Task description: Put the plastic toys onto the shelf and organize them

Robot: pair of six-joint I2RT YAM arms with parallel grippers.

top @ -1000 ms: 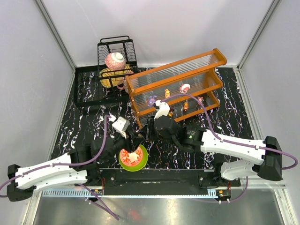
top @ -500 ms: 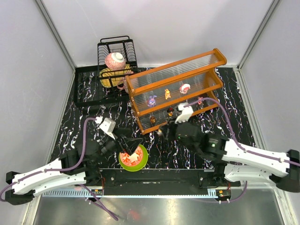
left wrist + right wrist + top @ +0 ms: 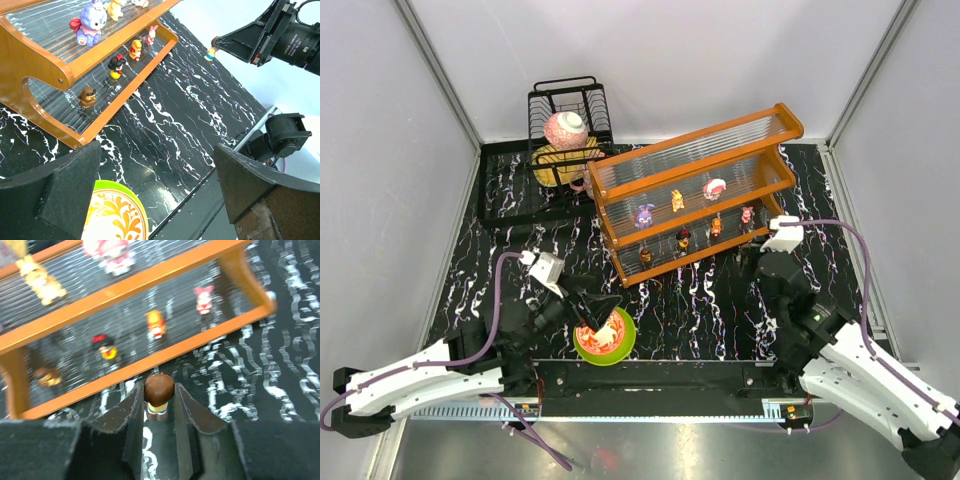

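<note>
The orange-framed shelf (image 3: 695,185) holds several plastic toys: a purple one (image 3: 644,214), a yellow one (image 3: 677,200) and a pink-and-white one (image 3: 714,188) on the upper tier, and a brown one (image 3: 645,256) to a pink one (image 3: 747,214) on the lower tier. My right gripper (image 3: 159,396) is shut on a small brown-haired figurine (image 3: 159,387) and hovers over the table, just in front of the shelf's lower edge (image 3: 150,357). The same figurine (image 3: 212,52) also shows in the left wrist view. My left gripper (image 3: 157,175) is open and holds nothing, above the green-rimmed bowl (image 3: 117,215).
The green-rimmed bowl (image 3: 605,338) sits at the near edge between the arm bases. A black wire dish rack (image 3: 570,120) with round dishes stands at the back left on a black tray (image 3: 515,190). Marbled black table (image 3: 710,300) lies in front of the shelf.
My right gripper moved along the shelf front toward the right, still shut on the figurine. My left gripper opened wide and shifted slightly left over the bowl.
</note>
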